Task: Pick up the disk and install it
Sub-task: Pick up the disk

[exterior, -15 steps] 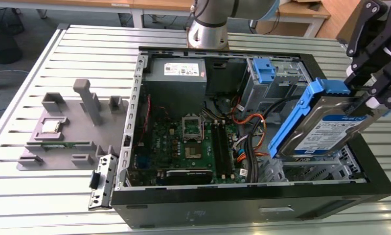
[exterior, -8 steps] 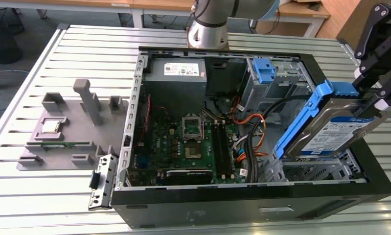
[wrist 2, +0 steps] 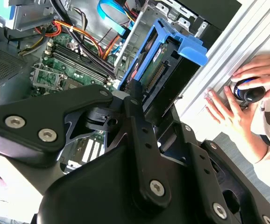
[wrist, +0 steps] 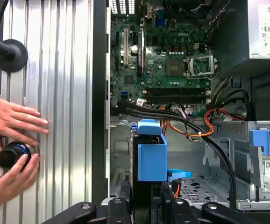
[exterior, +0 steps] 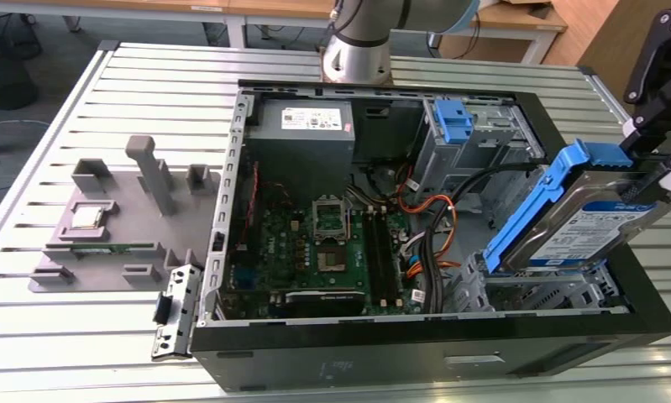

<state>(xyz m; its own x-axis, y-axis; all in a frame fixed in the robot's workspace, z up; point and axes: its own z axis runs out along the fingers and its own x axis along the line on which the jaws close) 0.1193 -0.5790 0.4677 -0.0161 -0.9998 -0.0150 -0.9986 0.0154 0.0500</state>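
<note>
Over the computer case (exterior: 425,357), gripper (exterior: 652,159) clamps the tilted disk (exterior: 570,227).

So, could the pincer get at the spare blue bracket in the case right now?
Probably not: the pincer is shut on the disk, though the blue bracket itself sits uncovered.

black claw (wrist 2: 146,100) linkages, silver screws (wrist 2: 156,187), grey arm (exterior: 355,52)

Silver disk (exterior: 587,227) in blue carrier frame, tilted, raised above case's drive bay
</note>
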